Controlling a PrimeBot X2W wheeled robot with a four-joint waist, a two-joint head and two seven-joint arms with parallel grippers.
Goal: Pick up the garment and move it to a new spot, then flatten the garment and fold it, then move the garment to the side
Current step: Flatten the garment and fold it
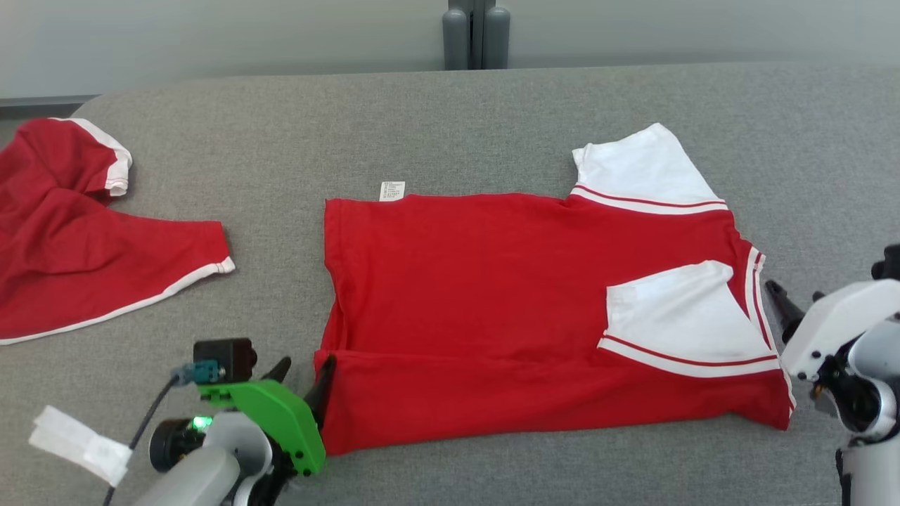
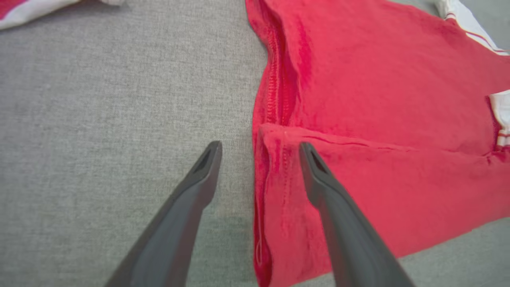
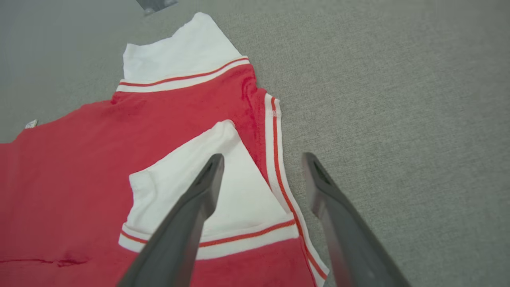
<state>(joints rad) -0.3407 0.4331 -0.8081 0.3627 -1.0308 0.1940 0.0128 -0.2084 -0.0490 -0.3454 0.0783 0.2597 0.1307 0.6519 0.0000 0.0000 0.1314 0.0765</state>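
The garment (image 1: 492,295) is a red T-shirt with white sleeves, spread on the grey table (image 1: 492,119) with its near long edge folded over. My left gripper (image 1: 304,376) is open at the hem corner. In the left wrist view the left gripper (image 2: 259,146) straddles the hem of the garment (image 2: 378,119), one finger over cloth, one over table. My right gripper (image 1: 784,309) is open at the collar end. In the right wrist view the right gripper (image 3: 263,157) spans the striped collar edge of the garment (image 3: 79,167), holding nothing.
A second red garment (image 1: 77,239) with white trim lies crumpled at the table's far left, its edge (image 2: 24,12) showing in the left wrist view. A white paper strip (image 1: 77,439) lies by my left arm. Grey posts (image 1: 476,35) stand behind the table's far edge.
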